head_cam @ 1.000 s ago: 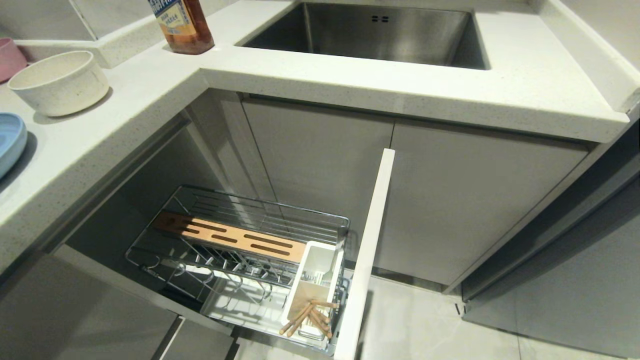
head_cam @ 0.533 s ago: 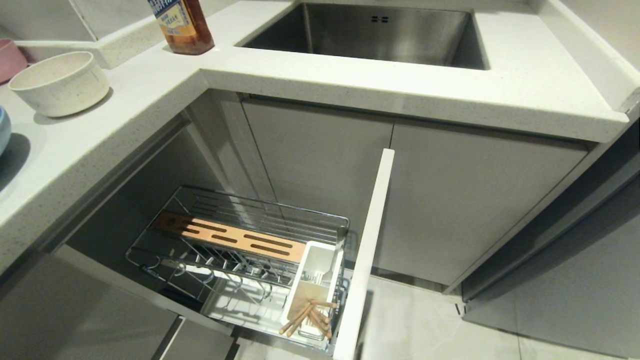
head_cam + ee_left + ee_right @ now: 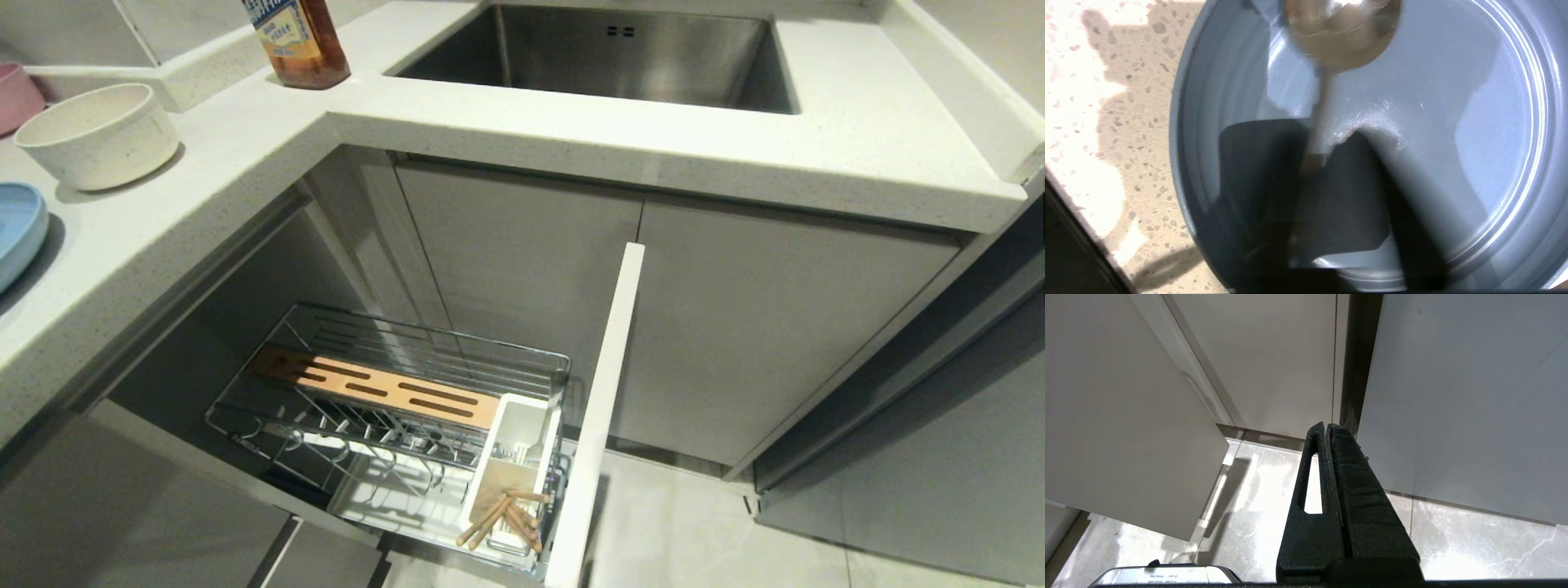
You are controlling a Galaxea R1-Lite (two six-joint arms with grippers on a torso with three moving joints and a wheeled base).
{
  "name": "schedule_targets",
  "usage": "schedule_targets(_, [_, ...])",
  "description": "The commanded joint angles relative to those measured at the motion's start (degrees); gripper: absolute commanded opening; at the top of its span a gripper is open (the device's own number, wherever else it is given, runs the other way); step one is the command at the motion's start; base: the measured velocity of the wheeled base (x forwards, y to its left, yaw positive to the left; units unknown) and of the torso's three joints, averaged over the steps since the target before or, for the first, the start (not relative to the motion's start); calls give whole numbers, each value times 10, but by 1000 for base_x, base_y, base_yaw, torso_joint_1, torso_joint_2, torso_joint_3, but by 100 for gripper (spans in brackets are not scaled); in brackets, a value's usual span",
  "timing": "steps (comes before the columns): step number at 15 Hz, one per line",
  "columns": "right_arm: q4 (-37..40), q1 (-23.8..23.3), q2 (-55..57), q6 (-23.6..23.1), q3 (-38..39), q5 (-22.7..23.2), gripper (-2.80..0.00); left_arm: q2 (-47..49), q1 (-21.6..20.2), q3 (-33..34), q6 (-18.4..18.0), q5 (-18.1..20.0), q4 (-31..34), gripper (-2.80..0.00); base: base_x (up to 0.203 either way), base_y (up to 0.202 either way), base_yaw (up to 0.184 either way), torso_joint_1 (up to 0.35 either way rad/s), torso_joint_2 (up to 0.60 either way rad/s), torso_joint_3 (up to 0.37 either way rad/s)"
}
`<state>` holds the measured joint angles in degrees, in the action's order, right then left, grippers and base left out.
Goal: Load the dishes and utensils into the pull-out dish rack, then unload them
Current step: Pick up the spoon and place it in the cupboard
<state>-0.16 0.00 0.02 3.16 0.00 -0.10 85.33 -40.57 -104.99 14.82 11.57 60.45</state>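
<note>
Spoon (image 3: 1340, 36): shiny metal, rounded bowl blurred, slim handle running into left gripper (image 3: 1316, 163), dark fingers pinched on handle, over glossy light-blue plate (image 3: 1474, 122) on speckled stone counter (image 3: 1106, 122). Plate edge (image 3: 16, 229) at counter's left, beside matte cream bowl (image 3: 98, 135). Chrome wire rack (image 3: 392, 408) pulled out, slotted wood strip (image 3: 384, 390), white rectangular holder (image 3: 514, 465) containing wooden chopsticks (image 3: 506, 518). Right gripper (image 3: 1329, 433) parked above floor, black fingers pressed together.
</note>
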Motion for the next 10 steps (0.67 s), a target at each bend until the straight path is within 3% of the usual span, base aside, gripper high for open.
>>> schedule_targets(1, [0, 0, 0, 0, 0, 0, -280, 1, 0, 0, 0, 0, 3, -280, 0, 0, 0, 0, 0, 0])
schedule_targets(8, [0, 0, 0, 0, 0, 0, -280, -11, 1, -20, 1, -1, 2, -280, 0, 0, 0, 0, 0, 0])
schedule_targets(10, [0, 0, 0, 0, 0, 0, -280, -29, 2, -41, 17, 0, 2, -280, 0, 0, 0, 0, 0, 0])
